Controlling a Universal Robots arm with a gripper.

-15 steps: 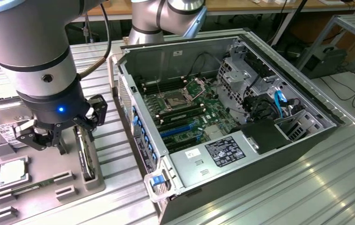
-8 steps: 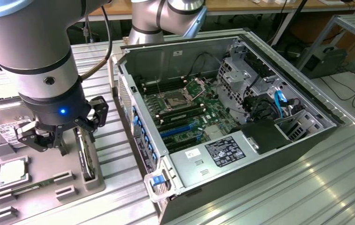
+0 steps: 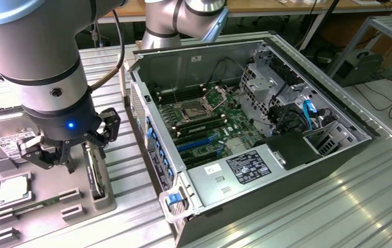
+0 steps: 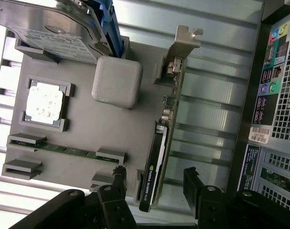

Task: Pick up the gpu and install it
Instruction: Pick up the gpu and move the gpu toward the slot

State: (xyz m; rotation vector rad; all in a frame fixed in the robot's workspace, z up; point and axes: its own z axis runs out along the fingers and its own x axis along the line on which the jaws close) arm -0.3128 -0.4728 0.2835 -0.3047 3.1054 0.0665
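Wrist view: released hand (image 4: 154, 174) hovers, fingers either side of the gpu (image 4: 169, 109) standing edgewise in a grey tray (image 4: 88, 129).

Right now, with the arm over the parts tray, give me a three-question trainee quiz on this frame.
1. True or false: the gpu is already seated in the computer case.
2. Which part lies in the tray next to the hard drive? A) CPU chip B) fan C) screwdriver
3. Fill in: the fingers of the gripper stand on either side of the ____.
Key: 1 false; 2 A; 3 gpu.
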